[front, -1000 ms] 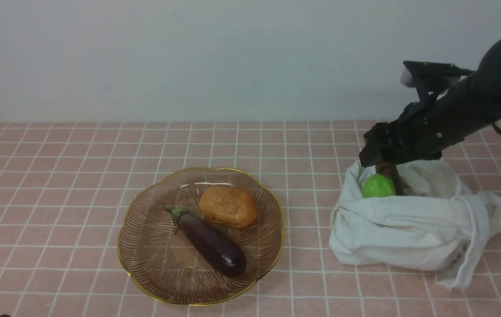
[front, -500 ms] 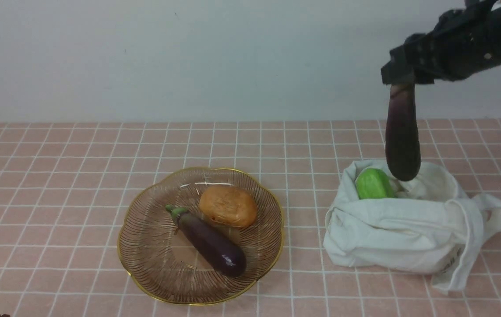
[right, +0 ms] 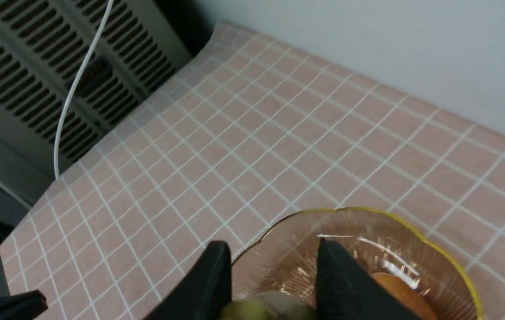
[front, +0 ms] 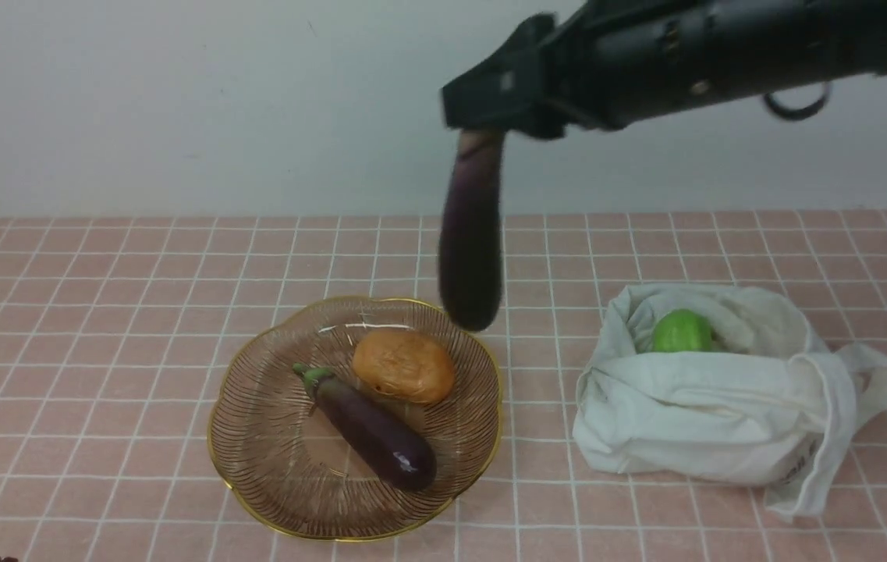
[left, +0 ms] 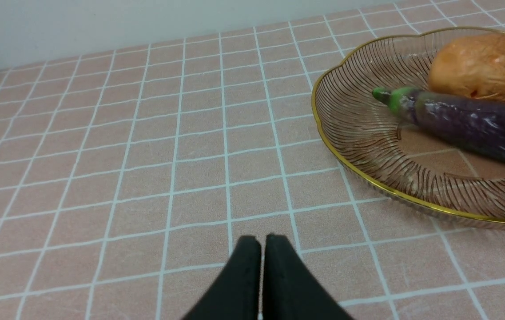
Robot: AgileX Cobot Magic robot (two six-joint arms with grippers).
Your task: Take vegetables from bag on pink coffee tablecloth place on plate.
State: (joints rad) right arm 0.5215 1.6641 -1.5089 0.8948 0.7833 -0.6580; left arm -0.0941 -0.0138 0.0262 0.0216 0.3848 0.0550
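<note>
Over the far edge of the plate [front: 256,499] we list the right gripper [front: 478,129], its jaws clamped on the stem end of the dark purple eggplant [front: 472,250]. The eggplant hangs upright in the air with its rounded tip down, clear of everything below. In the right wrist view we see its dull olive cap pinched between the two black fingers [right: 210,280]. On the plate we count two items lying side by side: a green-capped eggplant [front: 373,429] set at a slant, and a round brown item [front: 404,365] just behind it. To the right of the plate, apart from it, we note the bag [front: 708,414] slumped on the pink coffee tablecloth [front: 100,312], mouth open, with a green vegetable [front: 681,331] showing inside. We enter the left gripper [left: 262,249] last: its jaws are pressed together on nothing, and it sits low over bare cloth near the plate's rim.
</note>
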